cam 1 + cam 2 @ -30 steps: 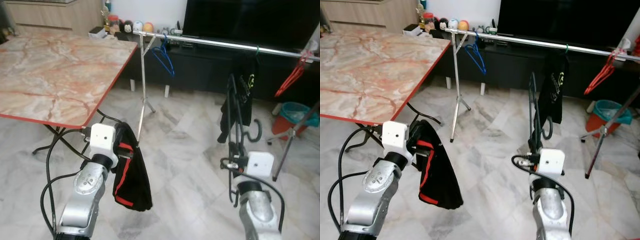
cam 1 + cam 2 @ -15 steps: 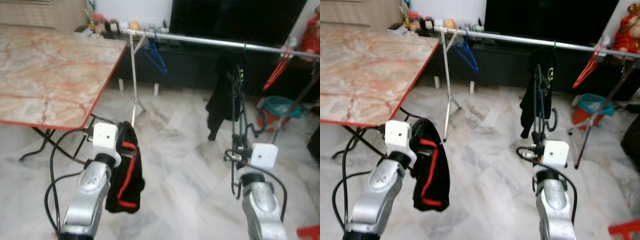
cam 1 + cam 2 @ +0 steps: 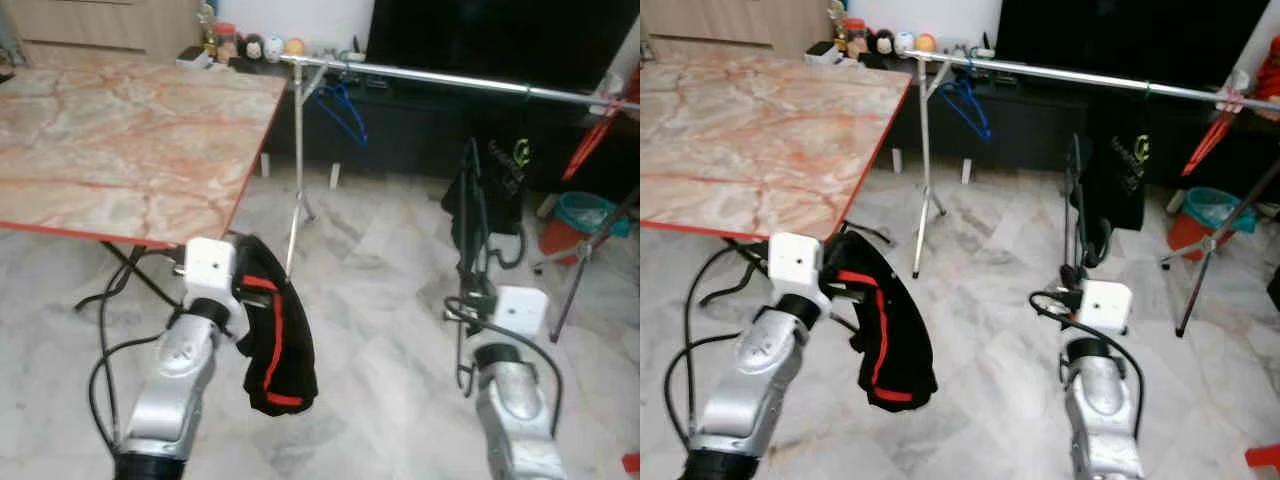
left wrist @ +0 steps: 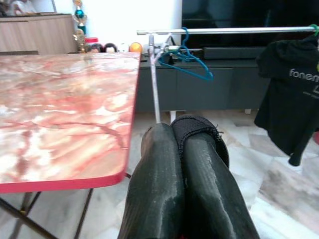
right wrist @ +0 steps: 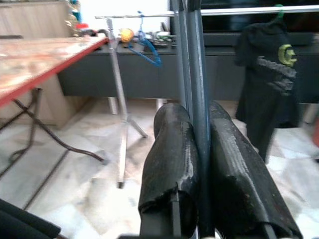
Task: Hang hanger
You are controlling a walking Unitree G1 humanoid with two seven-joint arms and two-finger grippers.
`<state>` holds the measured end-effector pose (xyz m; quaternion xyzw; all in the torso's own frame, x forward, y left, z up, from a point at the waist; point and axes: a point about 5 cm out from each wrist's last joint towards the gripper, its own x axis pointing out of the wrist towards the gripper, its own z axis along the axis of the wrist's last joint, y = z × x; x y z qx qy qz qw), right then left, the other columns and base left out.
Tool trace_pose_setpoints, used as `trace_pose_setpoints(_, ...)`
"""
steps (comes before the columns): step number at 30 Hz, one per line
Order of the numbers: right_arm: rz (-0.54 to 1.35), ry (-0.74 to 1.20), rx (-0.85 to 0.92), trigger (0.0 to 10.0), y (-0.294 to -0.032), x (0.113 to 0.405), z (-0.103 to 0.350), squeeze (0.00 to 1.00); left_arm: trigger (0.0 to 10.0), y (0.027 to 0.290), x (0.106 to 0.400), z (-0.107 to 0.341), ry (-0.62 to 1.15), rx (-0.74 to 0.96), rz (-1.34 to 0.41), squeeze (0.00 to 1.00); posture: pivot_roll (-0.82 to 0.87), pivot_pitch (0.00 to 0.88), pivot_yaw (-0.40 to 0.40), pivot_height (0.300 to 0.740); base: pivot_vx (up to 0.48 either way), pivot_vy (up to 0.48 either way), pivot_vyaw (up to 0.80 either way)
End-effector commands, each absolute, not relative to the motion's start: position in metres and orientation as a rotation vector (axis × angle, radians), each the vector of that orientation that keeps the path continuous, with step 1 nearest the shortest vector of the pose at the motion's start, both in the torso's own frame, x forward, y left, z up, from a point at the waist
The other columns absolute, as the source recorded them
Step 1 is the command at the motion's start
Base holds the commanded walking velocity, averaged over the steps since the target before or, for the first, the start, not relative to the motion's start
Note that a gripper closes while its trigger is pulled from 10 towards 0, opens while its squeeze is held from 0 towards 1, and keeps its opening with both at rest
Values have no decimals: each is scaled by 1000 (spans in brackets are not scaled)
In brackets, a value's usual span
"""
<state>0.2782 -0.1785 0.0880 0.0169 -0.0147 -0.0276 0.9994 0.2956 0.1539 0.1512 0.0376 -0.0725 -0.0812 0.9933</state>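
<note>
Gripping the dark hanger, your right gripper clamps its bars upright btwn both fingers; left gripper pinches black-red garment, rail ahead.

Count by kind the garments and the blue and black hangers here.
Garments: 2 (black garment with red stripes in left claw; black printed T-shirt)
Blue wire hanger: 1
Black metal hanger in right claw: 1
Total: 4
</note>
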Motion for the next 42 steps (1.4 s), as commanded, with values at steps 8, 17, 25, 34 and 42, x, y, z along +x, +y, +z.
trace_pose_setpoints(8,-64,-52,31,10000,-180,282,93,0,10000,152,296,158,-181,87,-177,0,132,0,-50,740,0,352,0)
trace_pose_setpoints(17,-73,-48,34,10000,-180,281,90,0,10000,153,295,158,-181,92,-174,0,130,0,-42,740,0,374,0)
trace_pose_setpoints(25,-230,84,53,10000,-202,273,58,0,10000,158,296,155,-173,101,-163,0,120,0,-38,740,0,375,0)
trace_pose_setpoints(34,-386,573,56,10000,-216,239,-20,0,10000,160,295,153,-171,104,-157,0,119,0,-44,740,0,374,0)
trace_pose_setpoints(42,-178,839,8,10000,-195,221,-57,0,10000,167,296,156,-179,112,-128,0,127,0,-48,740,0,375,0)
